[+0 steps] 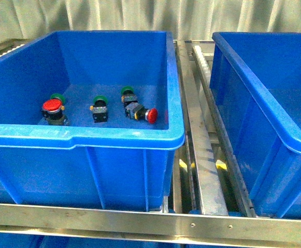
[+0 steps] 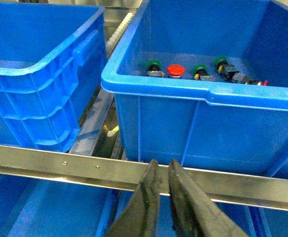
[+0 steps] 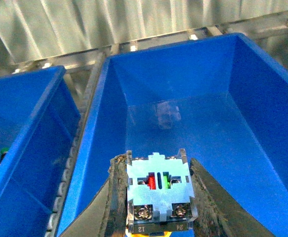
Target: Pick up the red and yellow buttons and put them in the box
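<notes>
While your right end effector [image 3: 156, 170] is clamped on a push-button [image 3: 157, 192], you see mostly that button's pale terminal block [image 3: 157, 180], its two screws facing the wrist camera. The cap is mostly hidden, but its edge shows yellow. The held button hangs over the bare floor of a blue box [image 3: 198, 133].

Your left end effector [image 2: 162, 167] has its fingers pressed together on nothing, just in front of the metal rail [image 2: 74, 164].

In the front view, a blue bin [image 1: 88, 138] fills the left and centre of the frame. On its floor, left of centre, you have one red button [image 1: 52, 106] standing upright, with a green button [image 1: 59, 97] close behind it. A second red button [image 1: 150, 115] lies on its side further right, cap pointing toward the right. It is beside another green button [image 1: 127, 91], and a third green button [image 1: 99, 101] stands between the two groups.
</notes>
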### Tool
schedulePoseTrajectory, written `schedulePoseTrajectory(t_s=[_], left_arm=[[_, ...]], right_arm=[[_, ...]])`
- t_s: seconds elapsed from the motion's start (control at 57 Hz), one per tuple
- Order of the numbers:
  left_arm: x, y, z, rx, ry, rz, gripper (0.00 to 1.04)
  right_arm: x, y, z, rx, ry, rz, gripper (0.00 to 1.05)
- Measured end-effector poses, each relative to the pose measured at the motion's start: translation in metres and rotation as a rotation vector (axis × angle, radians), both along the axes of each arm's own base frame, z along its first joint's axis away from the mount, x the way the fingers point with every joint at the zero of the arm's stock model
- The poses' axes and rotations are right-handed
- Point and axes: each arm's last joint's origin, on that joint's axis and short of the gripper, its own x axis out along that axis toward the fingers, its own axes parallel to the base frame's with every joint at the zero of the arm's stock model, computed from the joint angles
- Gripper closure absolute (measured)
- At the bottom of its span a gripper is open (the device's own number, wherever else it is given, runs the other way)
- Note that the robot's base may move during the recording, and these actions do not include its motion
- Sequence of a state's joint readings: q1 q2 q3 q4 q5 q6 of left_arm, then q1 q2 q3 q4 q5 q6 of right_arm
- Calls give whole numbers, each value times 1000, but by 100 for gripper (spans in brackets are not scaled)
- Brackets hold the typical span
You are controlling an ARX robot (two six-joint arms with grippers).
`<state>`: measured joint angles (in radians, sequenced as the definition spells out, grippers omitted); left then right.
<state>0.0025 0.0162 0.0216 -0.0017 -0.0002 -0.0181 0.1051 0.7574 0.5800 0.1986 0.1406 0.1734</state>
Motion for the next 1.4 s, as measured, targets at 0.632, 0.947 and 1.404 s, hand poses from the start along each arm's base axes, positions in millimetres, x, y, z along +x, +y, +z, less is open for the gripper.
schedulePoseTrajectory(t_s=[0.632, 0.947, 1.404], left_arm=[[0, 0, 0, 7, 0, 0, 102], [0, 0, 0, 7, 0, 0, 84], [0, 0, 0, 9, 0, 0, 7]], right_arm=[[-22, 16, 6, 29, -40, 11, 79], [-27, 24, 5, 61, -53, 28, 79], [-32, 23, 5, 91, -81, 33, 79]])
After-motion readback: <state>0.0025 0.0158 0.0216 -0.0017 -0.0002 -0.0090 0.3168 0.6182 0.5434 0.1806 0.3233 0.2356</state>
